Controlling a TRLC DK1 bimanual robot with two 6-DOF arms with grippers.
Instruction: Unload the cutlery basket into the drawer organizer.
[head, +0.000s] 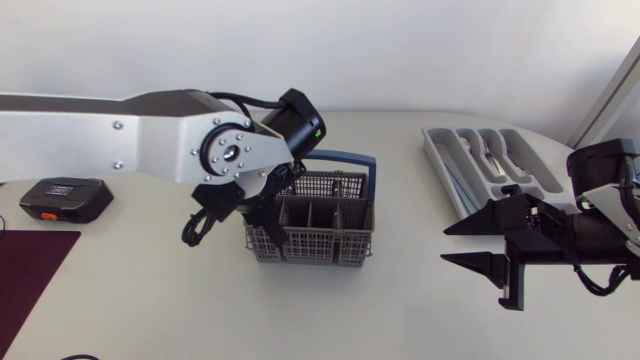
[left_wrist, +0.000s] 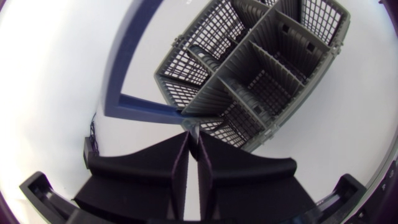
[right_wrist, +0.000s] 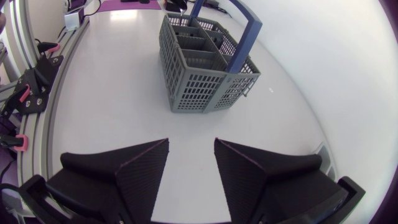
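Left jaws together at the cutlery basket (head: 310, 243) — right jaws apart, near the organizer (head: 438, 160)

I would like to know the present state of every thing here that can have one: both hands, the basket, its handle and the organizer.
Matte black left hand: shut, holding a piece of metal cutlery, at the basket's edge.
Matte black right hand: open, holding nothing.
Grey plastic mesh cutlery basket: upright, visible compartments empty.
Blue basket handle: raised.
Grey plastic drawer organizer: holds cutlery.
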